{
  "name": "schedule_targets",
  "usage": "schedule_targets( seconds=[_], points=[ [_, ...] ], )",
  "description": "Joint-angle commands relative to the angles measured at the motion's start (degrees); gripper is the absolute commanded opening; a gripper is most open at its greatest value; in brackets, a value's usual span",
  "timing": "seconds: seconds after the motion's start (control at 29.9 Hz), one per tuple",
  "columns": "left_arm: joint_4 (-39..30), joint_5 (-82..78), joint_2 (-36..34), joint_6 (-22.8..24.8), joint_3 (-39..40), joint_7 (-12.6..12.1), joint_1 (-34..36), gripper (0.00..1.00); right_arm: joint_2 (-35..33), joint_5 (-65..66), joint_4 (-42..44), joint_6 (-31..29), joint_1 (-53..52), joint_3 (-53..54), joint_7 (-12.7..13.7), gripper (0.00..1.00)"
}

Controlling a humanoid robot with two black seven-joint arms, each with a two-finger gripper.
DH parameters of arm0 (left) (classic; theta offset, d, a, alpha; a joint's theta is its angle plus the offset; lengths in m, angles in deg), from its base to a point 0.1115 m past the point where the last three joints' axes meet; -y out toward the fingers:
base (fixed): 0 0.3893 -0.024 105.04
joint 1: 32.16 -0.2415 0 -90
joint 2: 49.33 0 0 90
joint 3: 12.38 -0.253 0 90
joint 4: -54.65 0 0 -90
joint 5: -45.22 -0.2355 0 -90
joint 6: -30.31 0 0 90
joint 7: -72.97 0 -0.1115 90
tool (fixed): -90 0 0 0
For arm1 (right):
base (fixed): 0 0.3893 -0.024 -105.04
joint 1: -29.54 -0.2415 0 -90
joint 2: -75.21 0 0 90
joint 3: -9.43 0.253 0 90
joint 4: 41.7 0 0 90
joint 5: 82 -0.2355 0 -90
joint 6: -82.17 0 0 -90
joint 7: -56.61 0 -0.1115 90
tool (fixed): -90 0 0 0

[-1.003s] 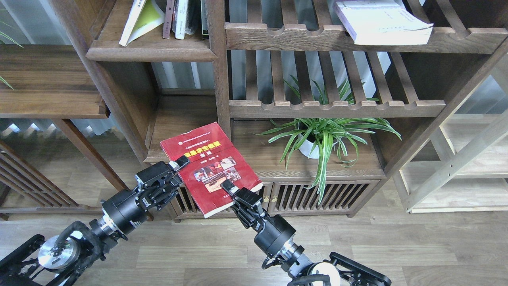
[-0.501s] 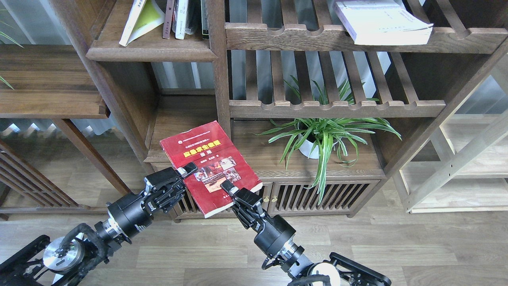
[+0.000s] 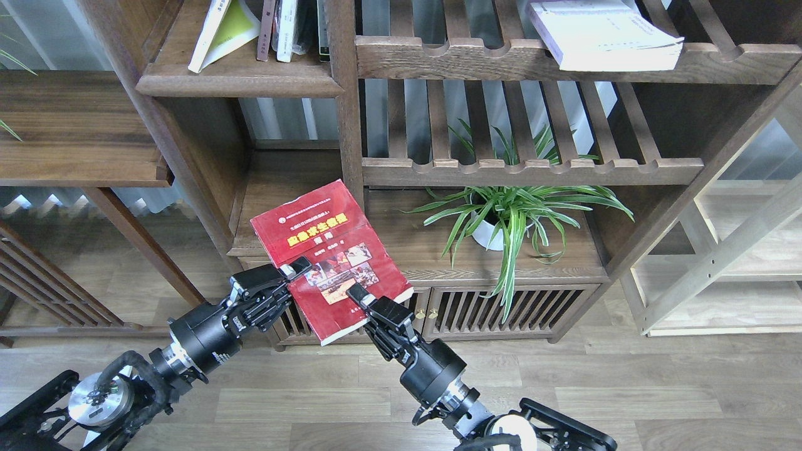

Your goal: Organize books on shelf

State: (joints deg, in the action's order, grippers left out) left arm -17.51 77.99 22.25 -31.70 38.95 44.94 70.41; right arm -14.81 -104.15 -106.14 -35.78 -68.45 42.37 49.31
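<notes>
The dark red book (image 3: pixel 326 247) with its yellow title and photos is held tilted in front of the low compartment of the bookcase. My right gripper (image 3: pixel 358 297) is shut on its near lower edge. My left gripper (image 3: pixel 296 270) grips its left edge, with one finger on the cover. The yellow-green book (image 3: pixel 229 28) leans on the solid dark shelf (image 3: pixel 238 82) at the upper left. The thick pale lavender-white book (image 3: pixel 604 37) lies on the slatted shelf at the upper right.
Thin upright books (image 3: pixel 285 28) stand on the solid shelf beside a post (image 3: pixel 344 94). A potted spider plant (image 3: pixel 507 219) sits on the low cabinet top (image 3: pixel 438 250) right of the red book. A pale wood rack (image 3: pixel 720 250) stands at the right.
My left gripper moved right and down along the red book's left edge, then stayed there. The book's far end has risen and moved a little toward the bookcase. The right gripper has barely moved.
</notes>
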Motion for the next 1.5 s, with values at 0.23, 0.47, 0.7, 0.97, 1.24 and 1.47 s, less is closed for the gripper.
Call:
schedule_targets(
  seconds=[0.23,0.47,0.7,0.97,1.24,1.47],
  points=[
    [-0.17,-0.25,-0.57,0.01,0.18,0.04,-0.44,0.05,0.01,0.08,0.02,0.00,-0.09,0.10,0.01,0.16],
    [-0.09,0.10,-0.92,0.01,1.06,0.04,-0.61,0.04,0.01,2.27,0.10,0.00,-0.53,0.19,0.01,0.49],
    [-0.17,0.19,-1.01,0.01,2.64,0.04,-1.75,0.04,0.01,6.58,0.46,0.17,-0.35,0.89,0.10,0.82],
    [-0.88,0.80,-1.63,0.01,3.79,0.04,-2.72,0.04,0.01,7.03,0.81,-0.05,-0.09,3.79,0.10,0.99],
    [-3.95,0.89,-3.47,0.01,5.19,0.04,-5.88,0.04,0.01,7.03,3.44,-0.05,1.14,6.78,0.10,0.99],
    [-5.89,0.28,-4.62,0.01,7.39,0.04,-8.17,0.03,-1.57,7.11,5.99,-0.05,0.97,10.47,0.10,0.99]
  ],
)
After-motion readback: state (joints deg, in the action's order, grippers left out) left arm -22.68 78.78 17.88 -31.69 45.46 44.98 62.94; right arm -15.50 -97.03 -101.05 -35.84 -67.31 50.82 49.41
